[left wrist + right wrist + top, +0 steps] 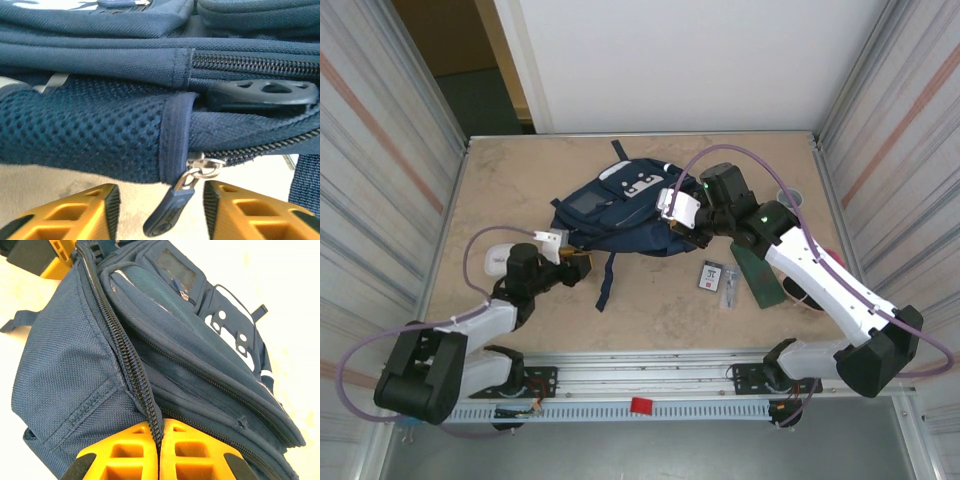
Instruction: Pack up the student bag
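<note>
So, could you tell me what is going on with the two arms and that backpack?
Both arms are working on the navy bag, which lies on the table. The right tool is shut on the bag's zipper seam at one end. The left tool is at the other side, jaws apart, with a zipper pull hanging between them, not yet gripped. A flat green item and a small card lie beside the bag, not yet packed.
</note>
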`<control>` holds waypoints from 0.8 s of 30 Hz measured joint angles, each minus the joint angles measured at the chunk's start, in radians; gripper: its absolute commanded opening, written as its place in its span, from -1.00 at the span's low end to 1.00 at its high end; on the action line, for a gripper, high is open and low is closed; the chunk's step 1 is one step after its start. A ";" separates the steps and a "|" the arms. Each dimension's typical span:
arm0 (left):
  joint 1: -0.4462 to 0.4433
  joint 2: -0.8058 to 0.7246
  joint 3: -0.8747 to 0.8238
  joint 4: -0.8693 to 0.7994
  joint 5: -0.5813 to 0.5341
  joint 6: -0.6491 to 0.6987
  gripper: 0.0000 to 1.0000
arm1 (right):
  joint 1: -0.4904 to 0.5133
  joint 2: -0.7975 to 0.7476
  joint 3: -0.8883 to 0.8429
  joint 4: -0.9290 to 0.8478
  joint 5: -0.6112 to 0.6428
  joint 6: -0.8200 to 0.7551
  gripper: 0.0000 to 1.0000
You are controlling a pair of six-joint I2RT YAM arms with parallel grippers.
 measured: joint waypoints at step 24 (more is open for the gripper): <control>-0.131 -0.167 0.035 -0.084 0.118 0.052 -1.00 | 0.025 0.030 -0.061 0.093 0.056 0.075 -1.00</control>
